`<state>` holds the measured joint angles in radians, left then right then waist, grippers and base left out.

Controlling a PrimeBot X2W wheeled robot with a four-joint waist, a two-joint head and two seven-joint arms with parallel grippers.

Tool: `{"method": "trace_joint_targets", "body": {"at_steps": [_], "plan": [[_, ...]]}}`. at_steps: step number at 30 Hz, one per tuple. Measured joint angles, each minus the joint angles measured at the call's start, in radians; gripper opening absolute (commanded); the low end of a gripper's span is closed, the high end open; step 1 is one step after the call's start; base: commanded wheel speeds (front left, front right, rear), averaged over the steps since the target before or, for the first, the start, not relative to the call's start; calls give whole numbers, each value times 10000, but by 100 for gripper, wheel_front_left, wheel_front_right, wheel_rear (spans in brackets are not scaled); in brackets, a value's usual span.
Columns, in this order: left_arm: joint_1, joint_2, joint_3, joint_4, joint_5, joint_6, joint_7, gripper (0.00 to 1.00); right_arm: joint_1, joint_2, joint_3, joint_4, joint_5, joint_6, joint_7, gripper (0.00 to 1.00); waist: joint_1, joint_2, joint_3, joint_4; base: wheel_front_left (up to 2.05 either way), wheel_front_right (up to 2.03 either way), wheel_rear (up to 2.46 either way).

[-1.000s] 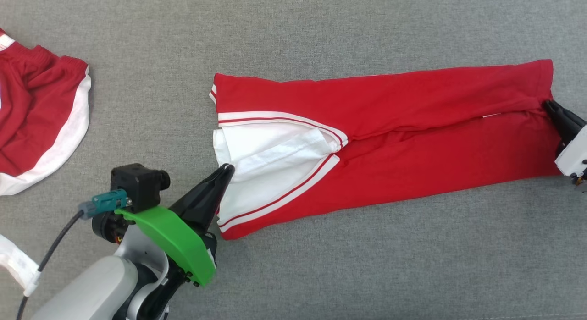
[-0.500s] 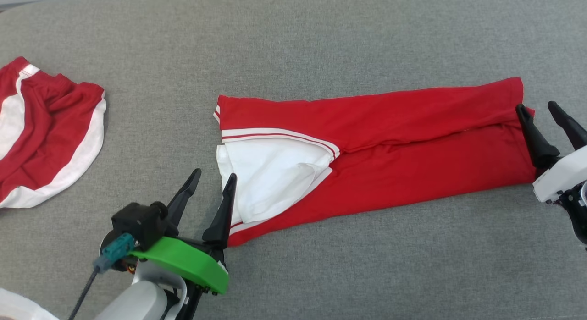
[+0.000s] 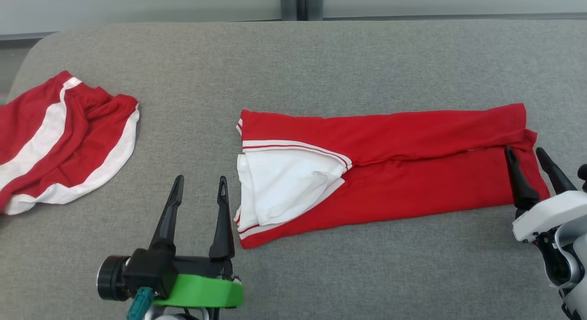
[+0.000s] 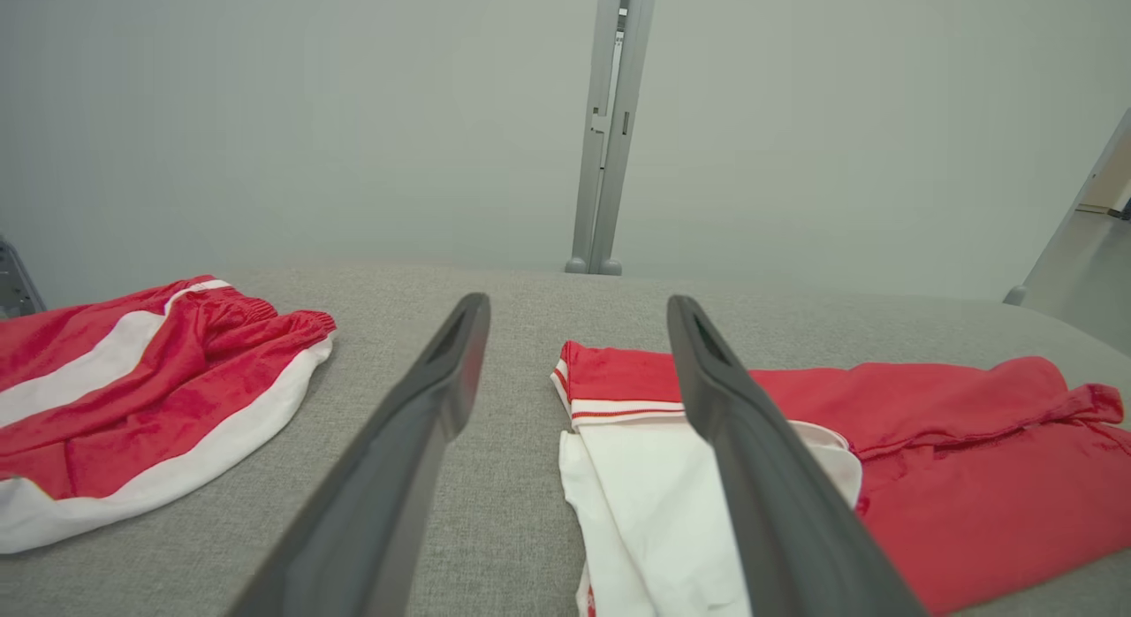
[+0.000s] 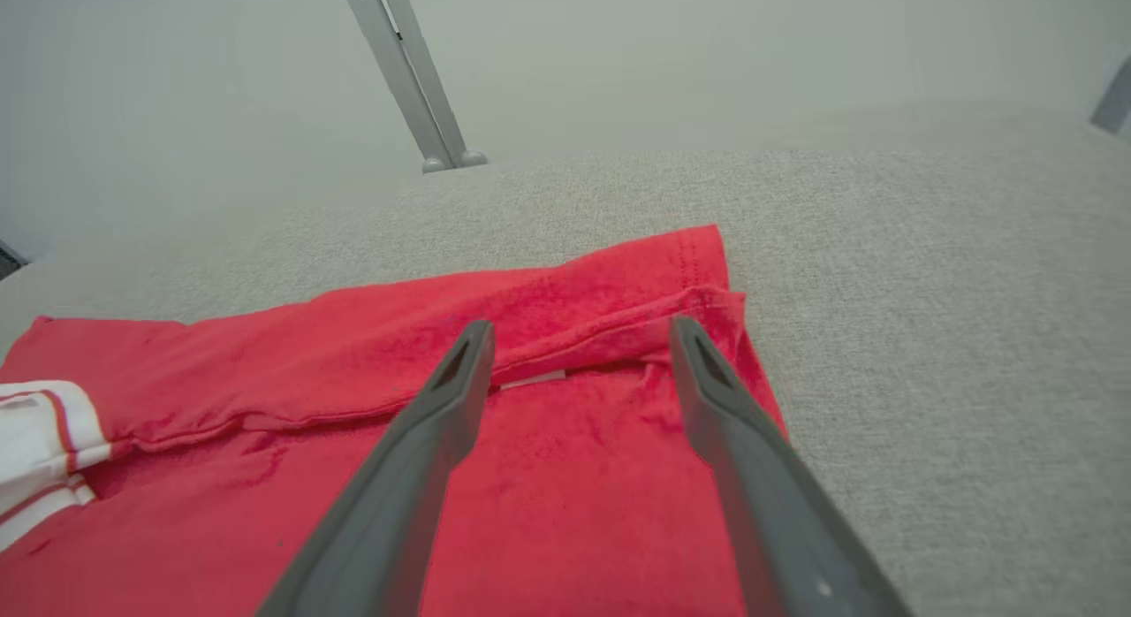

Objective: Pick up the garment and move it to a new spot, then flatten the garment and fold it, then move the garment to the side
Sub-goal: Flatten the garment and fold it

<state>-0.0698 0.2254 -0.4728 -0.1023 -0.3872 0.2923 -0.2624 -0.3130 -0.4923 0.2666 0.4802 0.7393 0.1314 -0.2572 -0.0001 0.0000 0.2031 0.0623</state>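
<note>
At my far left, a crumpled pair of red shorts with white stripes (image 3: 64, 141) lies near the rounded corner of the grey fabric-covered worktop (image 3: 321, 68). My left gripper (image 3: 200, 180) hangs spread and empty, just beside the white-panelled end of the long red knit garment with white-and-red trim (image 3: 412, 173). The garment lies mid-worktop, doubled lengthwise into a strip. My right gripper (image 3: 524, 151) is also spread and holds nothing, its fingers over the strip's right end.

I judge the lengthwise fold done. Next I'd pinch both layers at one end and carry that end across to the other, edges aligned. There is bare worktop beyond and in front of the strip. The shorts limit my room leftward, and I cannot see the worktop's right edge.
</note>
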Motion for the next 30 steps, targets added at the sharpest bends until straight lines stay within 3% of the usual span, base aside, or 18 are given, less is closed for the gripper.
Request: {"method": "trace_joint_targets", "body": {"at_steps": [5, 11, 21, 26, 27, 28, 29, 30], "plan": [[555, -759, 504, 159, 1007, -631, -2, 100, 21, 322, -915, 867, -46, 0, -12, 100, 0, 0, -164, 447, 0, 0, 0], [864, -1292, 777, 495, 1743, -1174, 0, 100, -579, 228, -1745, 2418, -796, 0, 694, 100, 0, 0, -276, 1024, 0, 0, 0], [1004, -1676, 928, 765, 2334, -1561, -2, 100, -1825, 180, -2769, 4533, -1783, 0, 2015, 100, 1, 0, -101, 1608, 0, 0, 0], [1000, -1718, 961, 782, 2487, -1616, 0, 100, -1954, 410, -2846, 4970, -1822, -2, 2546, 100, 0, 0, 67, 1727, 0, 0, 0], [1000, -1722, 966, 782, 2497, -1618, 0, 100, -1954, 428, -2824, 4963, -1779, -4, 2614, 81, 0, 0, 88, 1739, 0, 0, 0], [1000, -1724, 986, 784, 2500, -1628, 0, 100, -1954, 433, -2836, 4957, -1697, -4, 2698, 45, 0, 0, 110, 1747, 0, 0, 0], [1000, -1728, 1007, 788, 2500, -1645, 0, 100, -1952, 456, -2824, 4941, -1607, -4, 2796, 26, 0, 0, 121, 1744, 0, 0, 0], [1000, -1733, 1024, 813, 2500, -1645, 0, 100, -1939, 476, -2800, 4903, -1547, -4, 2872, 0, 0, 0, 119, 1731, 0, 0, 0]]}}
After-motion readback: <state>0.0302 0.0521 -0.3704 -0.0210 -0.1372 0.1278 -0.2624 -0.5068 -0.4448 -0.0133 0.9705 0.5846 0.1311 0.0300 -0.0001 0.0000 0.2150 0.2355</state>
